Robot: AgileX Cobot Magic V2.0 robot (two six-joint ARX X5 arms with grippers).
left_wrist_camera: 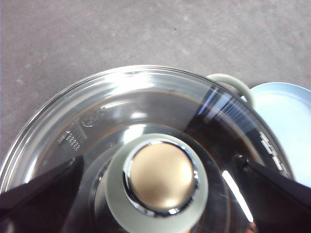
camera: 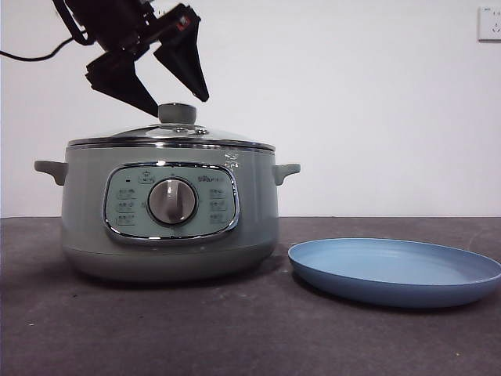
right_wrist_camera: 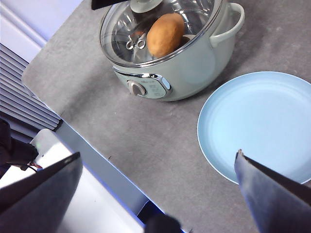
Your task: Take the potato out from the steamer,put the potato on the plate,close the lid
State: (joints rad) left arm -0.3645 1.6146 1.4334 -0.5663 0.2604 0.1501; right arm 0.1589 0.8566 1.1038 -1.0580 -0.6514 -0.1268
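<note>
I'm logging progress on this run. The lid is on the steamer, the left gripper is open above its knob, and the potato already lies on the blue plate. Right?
Not quite. The potato is in the steamer, under the glass lid, as the right wrist view shows; the plate holds nothing. The rest stands: the left gripper is open above the knob.

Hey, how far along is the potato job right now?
Nothing done yet. The lid still covers the steamer, potato inside. The left gripper, jaws open, straddles the lid's knob. Left: lifting the lid, moving the potato to the bare plate, reclosing.
</note>
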